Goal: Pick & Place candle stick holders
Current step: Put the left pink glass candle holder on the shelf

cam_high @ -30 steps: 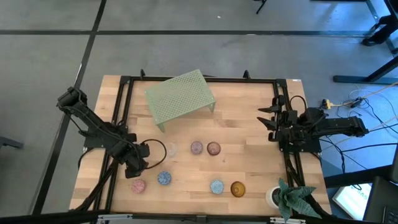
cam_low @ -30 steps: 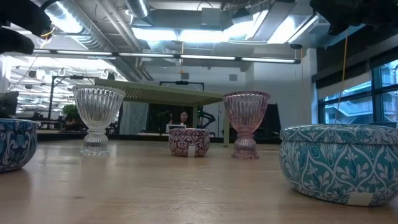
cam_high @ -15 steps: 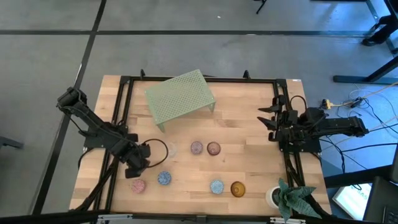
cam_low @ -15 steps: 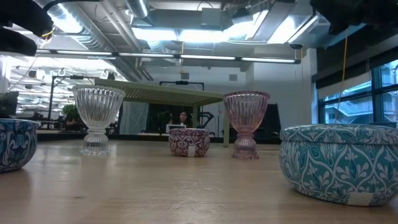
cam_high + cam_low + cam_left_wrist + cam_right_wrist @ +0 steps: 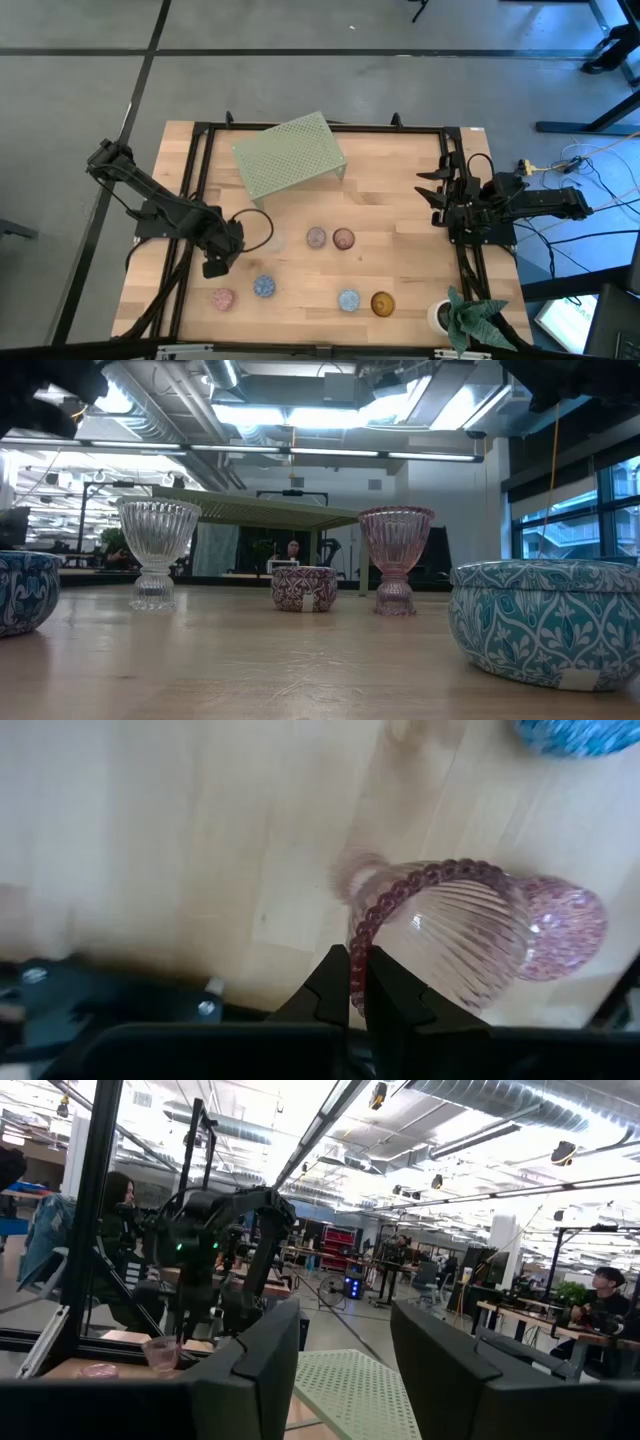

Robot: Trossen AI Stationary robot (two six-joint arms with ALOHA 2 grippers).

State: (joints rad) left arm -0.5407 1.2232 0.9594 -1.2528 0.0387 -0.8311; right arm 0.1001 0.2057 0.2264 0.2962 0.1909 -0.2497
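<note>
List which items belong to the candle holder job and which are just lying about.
Job:
- pink stemmed cup, held at the rim by left gripper
- clear cup
- mauve cup
- brown cup
- pink cup
- near blue cup
- far blue cup
- amber cup

Lying about:
- green rack
- potted plant

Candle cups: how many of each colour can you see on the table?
Pink cups: 3, one gripped by the left end effector
Blue cups: 2
Mauve-brown cup: 1
Amber cup: 1
Clear cup: 1
Total: 8
</note>
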